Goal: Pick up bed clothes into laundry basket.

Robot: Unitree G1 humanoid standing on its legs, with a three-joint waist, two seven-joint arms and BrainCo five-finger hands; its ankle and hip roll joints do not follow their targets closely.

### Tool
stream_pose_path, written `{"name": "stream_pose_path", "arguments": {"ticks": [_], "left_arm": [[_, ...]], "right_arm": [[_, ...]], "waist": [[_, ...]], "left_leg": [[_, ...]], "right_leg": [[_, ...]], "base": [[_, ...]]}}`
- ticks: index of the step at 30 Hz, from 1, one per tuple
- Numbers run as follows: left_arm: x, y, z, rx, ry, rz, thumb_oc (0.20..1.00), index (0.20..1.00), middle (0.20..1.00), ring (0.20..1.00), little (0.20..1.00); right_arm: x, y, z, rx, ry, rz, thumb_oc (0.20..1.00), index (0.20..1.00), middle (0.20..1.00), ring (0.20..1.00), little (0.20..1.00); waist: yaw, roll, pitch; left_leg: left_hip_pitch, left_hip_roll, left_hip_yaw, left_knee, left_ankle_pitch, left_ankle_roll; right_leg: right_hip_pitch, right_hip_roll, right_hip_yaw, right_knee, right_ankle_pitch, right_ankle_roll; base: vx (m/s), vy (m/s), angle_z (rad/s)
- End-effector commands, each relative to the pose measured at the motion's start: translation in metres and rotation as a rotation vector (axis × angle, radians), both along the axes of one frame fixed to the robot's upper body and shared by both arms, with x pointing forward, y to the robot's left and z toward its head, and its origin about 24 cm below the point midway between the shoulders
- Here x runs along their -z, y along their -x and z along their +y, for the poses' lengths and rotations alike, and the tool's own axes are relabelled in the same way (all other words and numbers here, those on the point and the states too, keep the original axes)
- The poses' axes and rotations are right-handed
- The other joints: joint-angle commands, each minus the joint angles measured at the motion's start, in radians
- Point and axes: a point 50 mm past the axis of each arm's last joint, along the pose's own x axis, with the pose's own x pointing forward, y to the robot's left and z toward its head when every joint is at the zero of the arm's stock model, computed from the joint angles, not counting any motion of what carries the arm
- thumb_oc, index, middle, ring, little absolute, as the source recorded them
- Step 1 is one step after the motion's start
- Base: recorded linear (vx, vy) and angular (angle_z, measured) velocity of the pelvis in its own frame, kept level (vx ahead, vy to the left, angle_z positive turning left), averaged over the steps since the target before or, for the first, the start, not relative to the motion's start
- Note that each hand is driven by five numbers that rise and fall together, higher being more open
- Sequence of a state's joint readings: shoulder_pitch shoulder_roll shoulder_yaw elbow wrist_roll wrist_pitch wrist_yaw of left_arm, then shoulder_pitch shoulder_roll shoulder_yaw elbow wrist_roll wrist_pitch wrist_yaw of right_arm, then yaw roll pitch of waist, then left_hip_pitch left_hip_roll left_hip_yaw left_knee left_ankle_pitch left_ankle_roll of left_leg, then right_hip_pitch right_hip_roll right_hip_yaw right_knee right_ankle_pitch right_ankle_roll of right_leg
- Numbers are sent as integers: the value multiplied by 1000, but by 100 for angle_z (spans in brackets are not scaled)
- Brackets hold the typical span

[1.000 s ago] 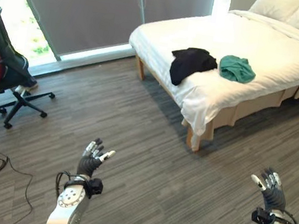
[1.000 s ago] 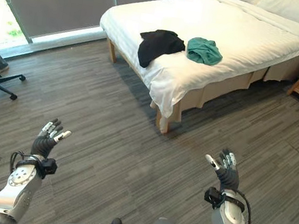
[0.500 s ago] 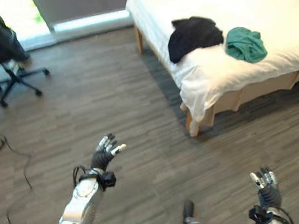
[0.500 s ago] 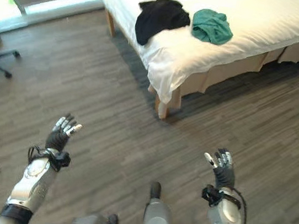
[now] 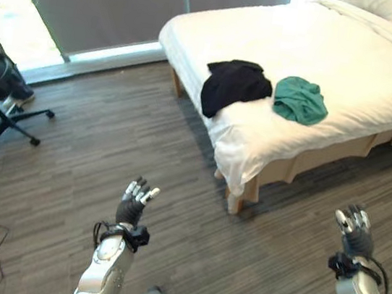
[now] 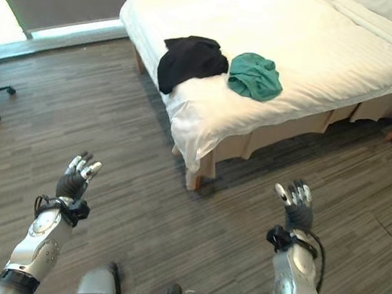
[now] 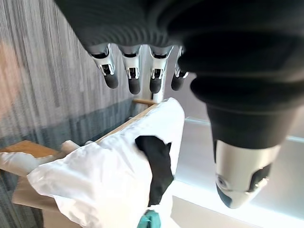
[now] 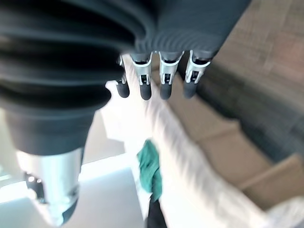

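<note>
Ahead stood the bed [image 5: 354, 60] under its white sheet, on a grey wooden floor [image 5: 109, 142]. On the corner of the bed nearest the robot lay 2 clothes, just beside each other: a black garment [image 5: 232, 85] hanging a little over the edge, and a green garment [image 5: 300, 101]. Lower, the left hand [image 5: 132, 202] and the right hand [image 5: 353, 229] were raised above the floor with fingers spread, holding nothing, well apart from the clothes.

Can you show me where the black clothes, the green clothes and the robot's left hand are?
black clothes [image 5: 232, 85]: left eye view, middle of the heap at the bed's corner.
green clothes [image 5: 300, 101]: left eye view, middle of the crumpled pile on the sheet.
left hand [image 5: 131, 207]: left eye view, on the hand's dark back, over the floor.
</note>
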State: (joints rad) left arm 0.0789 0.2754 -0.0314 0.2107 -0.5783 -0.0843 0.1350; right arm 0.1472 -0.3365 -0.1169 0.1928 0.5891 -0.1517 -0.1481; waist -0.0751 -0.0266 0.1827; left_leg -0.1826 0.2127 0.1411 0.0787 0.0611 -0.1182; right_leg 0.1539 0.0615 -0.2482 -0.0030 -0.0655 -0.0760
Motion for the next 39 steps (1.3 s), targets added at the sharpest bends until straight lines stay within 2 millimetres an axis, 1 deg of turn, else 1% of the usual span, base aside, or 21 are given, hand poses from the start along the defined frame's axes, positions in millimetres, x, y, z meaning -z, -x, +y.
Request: {"name": "stream_pose_path", "arguments": {"ticks": [1, 6, 9, 10, 12, 14, 15, 16, 17, 18, 19, 21, 22, 23, 24, 27, 28, 29, 34, 35, 39], "left_arm": [[-22, -6, 7, -35, -1, -128, 1000, 1000, 1000, 1000, 1000], [-22, -1, 18, -97, 7, -132, 1000, 1000, 1000, 1000, 1000], [-23, 0, 20, -106, 3, -139, 1000, 1000, 1000, 1000, 1000], [-29, -7, 20, -97, -22, -156, 1000, 1000, 1000, 1000, 1000], [-40, -12, 23, -72, -84, -189, 1000, 1000, 1000, 1000, 1000], [-53, -18, 28, -41, -171, -224, 1000, 1000, 1000, 1000, 1000], [-53, -18, 28, -41, -171, -225, 1000, 1000, 1000, 1000, 1000], [-57, -22, 27, -1, -199, -231, 1000, 1000, 1000, 1000, 1000], [-57, -22, 27, -1, -199, -231, 1000, 1000, 1000, 1000, 1000], [-57, -23, 27, 27, -231, -227, 1000, 1000, 1000, 1000, 1000], [-58, -24, 26, 51, -249, -225, 1000, 1000, 1000, 1000, 1000], [-57, -23, 23, 69, -227, -229, 1000, 1000, 1000, 1000, 1000], [-57, -23, 22, 68, -224, -230, 1000, 1000, 1000, 1000, 1000], [-50, -21, 16, 112, -212, -209, 1000, 1000, 1000, 1000, 1000], [-50, -22, 14, 132, -232, -211, 1000, 1000, 1000, 1000, 1000], [-41, -18, 8, 174, -194, -178, 1000, 1000, 1000, 1000, 1000], [-41, -18, 8, 172, -192, -178, 1000, 1000, 1000, 1000, 1000], [-34, -13, 3, 191, -158, -162, 1000, 1000, 1000, 1000, 1000], [-16, 4, -3, 219, -89, -87, 1000, 1000, 1000, 1000, 1000], [-14, 6, -1, 220, -91, -74, 1000, 1000, 1000, 1000, 1000], [-18, 8, 6, 228, -130, -79, 1000, 1000, 1000, 1000, 1000]], "right_arm": [[-22, -5, -7, -26, 68, -95, 1000, 1000, 1000, 1000, 1000], [-21, -8, -1, -61, 62, -90, 1000, 1000, 1000, 1000, 1000], [-21, -8, 1, -66, 66, -90, 1000, 1000, 1000, 1000, 1000], [-20, -11, 3, -63, 76, -82, 1000, 1000, 1000, 1000, 1000], [-24, -18, 11, -100, 102, -98, 1000, 1000, 1000, 1000, 1000], [-28, -23, 15, -162, 170, -87, 1000, 1000, 1000, 1000, 1000], [-28, -24, 16, -162, 170, -88, 1000, 1000, 1000, 1000, 1000], [-25, -22, 12, -174, 211, -56, 1000, 1000, 1000, 1000, 1000], [-25, -22, 12, -174, 211, -56, 1000, 1000, 1000, 1000, 1000], [-24, -21, 7, -176, 253, -26, 1000, 1000, 1000, 1000, 1000], [-25, -22, -11, -149, 341, 27, 1000, 1000, 1000, 1000, 1000], [-32, -25, -32, -117, 417, 60, 1000, 1000, 1000, 1000, 1000], [-33, -26, -32, -117, 420, 59, 1000, 1000, 1000, 1000, 1000], [-44, -25, -60, -73, 532, 110, 1000, 1000, 1000, 1000, 1000], [-54, -27, -73, -66, 609, 129, 1000, 1000, 1000, 1000, 1000], [-82, -38, -106, -40, 761, 217, 1000, 1000, 1000, 1000, 1000], [-82, -39, -106, -42, 762, 216, 1000, 1000, 1000, 1000, 1000], [-121, -56, -117, -51, 885, 199, 1000, 1000, 1000, 1000, 1000], [-193, -93, -115, -31, 1193, 173, 1000, 1000, 1000, 1000, 1000], [-212, -102, -111, -40, 1330, 200, 1000, 1000, 1000, 1000, 1000], [-243, -114, -102, -19, 1691, 261, 1000, 1000, 1000, 1000, 1000]], "waist": [[43, 19, 11], [72, 16, -14], [76, 15, -30], [77, -8, -42], [81, -13, -33], [67, -8, -8], [70, -6, -10], [49, 7, 5], [49, 6, 6], [43, 10, 1], [23, 9, -1], [5, 4, -2], [2, 9, 2], [-25, -4, 5], [-34, -9, 7], [7, -34, -8], [3, -33, -8], [23, -40, -18], [56, -41, -37], [66, -43, -38], [83, -37, -37]], "left_leg": [[2, -29, -76, -124, 182, -42], [-18, -3, -97, -150, 234, -75], [-12, 0, -92, -105, 203, -59], [-26, -20, -65, -41, 152, -32], [13, -52, -23, -17, 90, 32], [64, -77, -4, -24, 59, 74], [61, -75, -2, -25, 62, 74], [110, -96, 6, -54, 42, 95], [111, -96, 6, -54, 43, 95], [139, -103, 17, -73, 27, 99], [199, -120, 20, -117, 10, 94], [225, -134, 6, -130, -1, 91], [232, -131, 4, -133, -4, 89], [275, -157, -36, -150, -25, 90], [287, -163, -54, -157, -35, 94], [290, -177, -83, -158, -31, 90], [289, -177, -85, -158, -31, 90], [279, -175, -92, -161, -27, 86], [266, -168, -104, -166, -25, 75], [265, -166, -110, -166, -26, 74], [252, -164, -134, -166, -25, 67]], "right_leg": [[100, -133, 101, -84, -16, 165], [170, -185, 172, -84, -57, 207], [193, -228, 175, -84, -62, 231], [159, -297, 187, -21, -10, 266], [24, -345, 240, 203, 121, 266], [-70, -334, 269, 389, 213, 244], [-75, -331, 272, 389, 216, 244], [-130, -322, 244, 470, 231, 243], [-129, -323, 244, 471, 231, 244], [-154, -344, 200, 467, 243, 243], [-181, -355, 129, 372, 200, 240], [-218, -301, 137, 270, 162, 246], [-209, -298, 133, 267, 159, 245], [-220, -211, 217, 79, 121, 248], [-228, -187, 270, 37, 128, 255], [-176, -206, 261, 18, 133, 253], [-174, -206, 258, 16, 133, 253], [-147, -206, 229, -24, 144, 249], [-113, -195, 200, -72, 142, 241], [-110, -195, 199, -70, 139, 239], [-105, -191, 186, -76, 130, 233]], "base": [[463, 150, -37], [432, 202, -80], [444, 360, -67], [328, 372, -65], [325, 415, -56], [212, 303, -60], [255, 329, -26], [162, 191, 35], [285, 279, 43], [357, 180, 55], [445, 197, 21], [307, 70, 24], [340, 2, 60], [332, 0, 56], [361, -5, 55], [115, -42, 73], [92, -87, 56], [81, -90, 39], [78, -65, 9], [70, -52, 6], [63, -49, 11]]}}
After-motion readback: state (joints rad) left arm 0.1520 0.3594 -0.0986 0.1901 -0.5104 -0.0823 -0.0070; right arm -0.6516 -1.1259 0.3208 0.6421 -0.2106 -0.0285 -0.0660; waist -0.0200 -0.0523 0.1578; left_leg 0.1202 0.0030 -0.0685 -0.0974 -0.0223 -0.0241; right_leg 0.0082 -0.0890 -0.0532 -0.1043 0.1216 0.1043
